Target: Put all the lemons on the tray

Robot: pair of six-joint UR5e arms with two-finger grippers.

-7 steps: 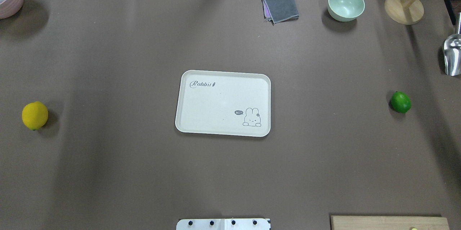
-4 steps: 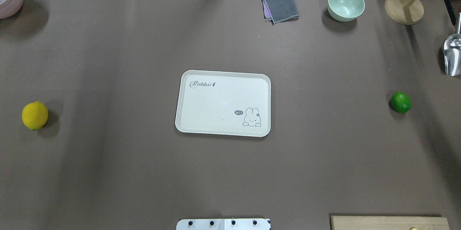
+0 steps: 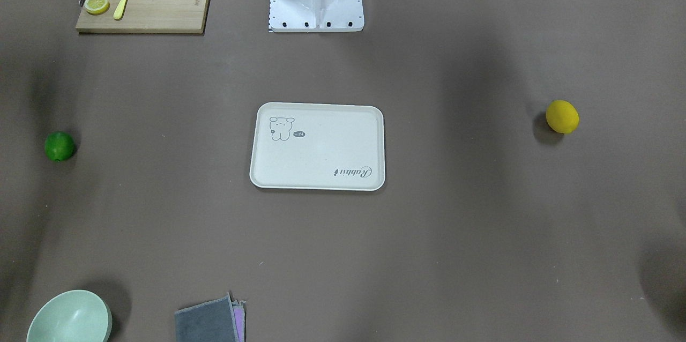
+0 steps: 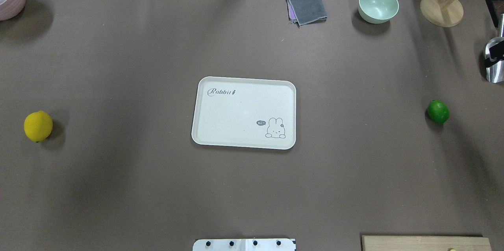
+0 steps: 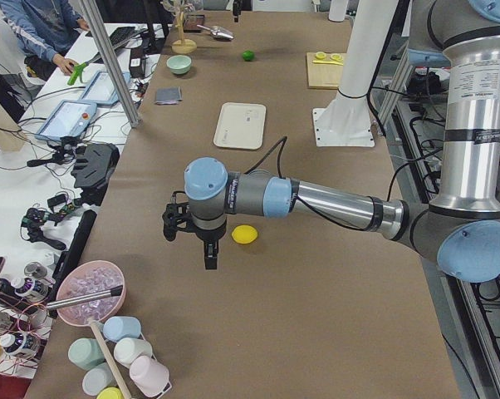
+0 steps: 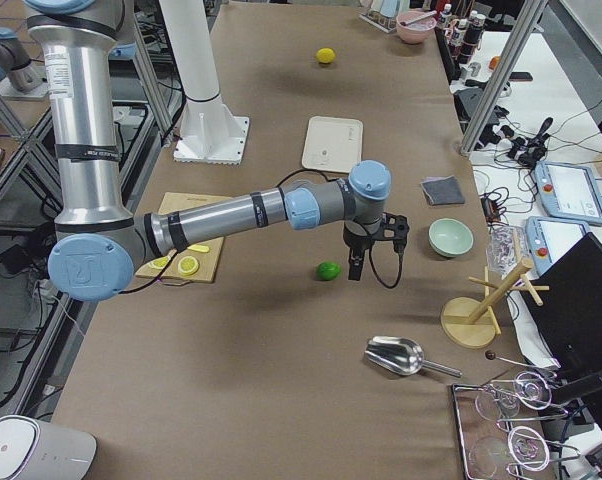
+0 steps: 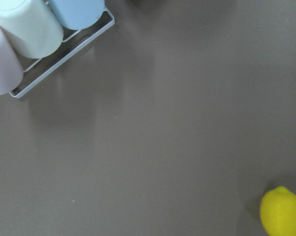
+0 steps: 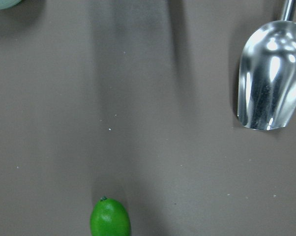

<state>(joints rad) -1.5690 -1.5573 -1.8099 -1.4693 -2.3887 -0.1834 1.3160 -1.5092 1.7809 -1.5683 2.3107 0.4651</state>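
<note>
— The side views are showing what the front view is missing: left gripper [image 5: 209, 253] beside the yellow lemon [image 5: 244, 234], right gripper [image 6: 357, 268] beside the green lemon [image 6: 328, 270]. Fingers: can't tell.
— Both are lying on the brown table [image 4: 118, 66], well apart from the tray [image 4: 236, 113]; an operator [image 5: 46, 29] is sitting alongside.

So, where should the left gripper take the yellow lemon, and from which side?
Grip the yellow lemon across its wide middle, coming straight down from above: it lies on its side, nothing stands near it, and the tapered ends would probably slip.
</note>
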